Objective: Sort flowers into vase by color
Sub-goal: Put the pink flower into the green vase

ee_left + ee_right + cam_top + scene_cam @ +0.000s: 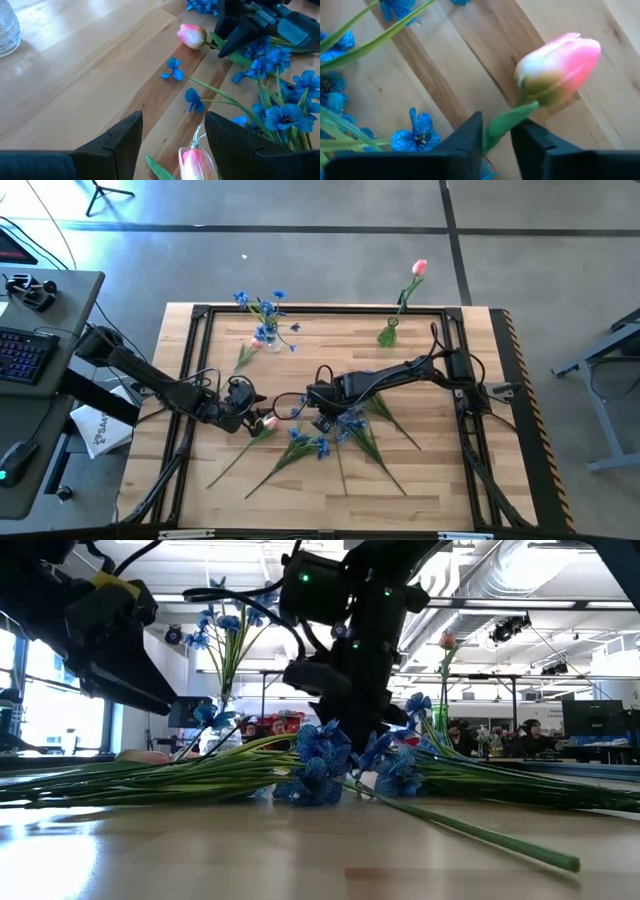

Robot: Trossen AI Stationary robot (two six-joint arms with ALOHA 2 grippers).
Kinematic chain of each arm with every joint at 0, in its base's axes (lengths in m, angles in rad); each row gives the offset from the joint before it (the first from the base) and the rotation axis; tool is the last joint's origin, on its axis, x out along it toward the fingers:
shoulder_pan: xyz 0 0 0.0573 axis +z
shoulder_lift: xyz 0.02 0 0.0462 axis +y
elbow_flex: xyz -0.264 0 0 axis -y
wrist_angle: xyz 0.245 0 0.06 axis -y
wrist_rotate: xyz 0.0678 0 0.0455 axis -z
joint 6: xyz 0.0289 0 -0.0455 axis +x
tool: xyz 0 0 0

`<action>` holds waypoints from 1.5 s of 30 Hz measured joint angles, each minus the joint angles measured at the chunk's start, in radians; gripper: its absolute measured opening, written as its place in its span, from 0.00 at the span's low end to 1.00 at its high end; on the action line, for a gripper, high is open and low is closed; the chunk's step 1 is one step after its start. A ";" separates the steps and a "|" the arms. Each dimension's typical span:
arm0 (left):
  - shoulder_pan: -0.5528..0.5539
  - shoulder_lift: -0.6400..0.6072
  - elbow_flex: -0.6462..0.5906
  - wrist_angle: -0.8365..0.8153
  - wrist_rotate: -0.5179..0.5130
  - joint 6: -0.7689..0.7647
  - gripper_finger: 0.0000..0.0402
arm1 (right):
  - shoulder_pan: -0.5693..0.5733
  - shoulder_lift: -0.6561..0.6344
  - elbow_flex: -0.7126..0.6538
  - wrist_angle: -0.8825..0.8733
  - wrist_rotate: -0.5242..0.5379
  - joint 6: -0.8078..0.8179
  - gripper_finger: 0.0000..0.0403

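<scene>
Step in hand, as I read it: right arm picks a pink tulip off the pile for the vase that already has one.

Right claw (pixel 497 137) is nearly closed, fingers pinching the green stem just below the pink tulip bud (pixel 559 62). In the high view the right claw (pixel 312 406) sits near surface centre, the bud around (pixel 300 399), I think. To do this well: keep the pinch on the stem, not the bud; lift straight up slowly so the long stem slides free of the blue flowers (pixel 312 442) tangled under it; then carry toward 1 o'clock to the green vase (pixel 388 334), which holds a pink tulip (pixel 418 269). Risk, as I judge it: the stem drags blue sprigs along.

Left claw (pixel 172 137) is part open and holds nothing; it hovers low over a second pink tulip (pixel 196 162), with that bud on the table below its fingers. In the high view it is at about 9 o'clock from centre (pixel 243 417).

Pose: right arm reaches in from the 3 o'clock side, stretched low across the surface (pixel 330 340), wrist tipped down. Left arm comes from 9 o'clock, also low. Clear glass vase (pixel 265 336) with blue stems stands at 11 o'clock. Remaining flowers lie fanned toward 6 o'clock.
</scene>
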 joint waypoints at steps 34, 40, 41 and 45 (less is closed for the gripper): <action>0.001 0.003 0.000 0.170 -0.070 0.215 0.50 | -0.102 -1.254 -0.960 1.372 0.728 -0.983 0.00; 0.005 0.003 0.000 0.218 -0.101 0.263 0.50 | -0.254 -1.294 -0.983 1.449 0.679 -1.026 0.00; 0.007 0.003 0.000 0.219 -0.102 0.263 0.50 | -0.283 -1.290 -0.983 1.451 0.654 -1.026 0.00; 0.018 0.003 0.000 0.219 -0.102 0.263 0.50 | -0.386 -1.265 -0.983 1.491 0.585 -1.026 0.00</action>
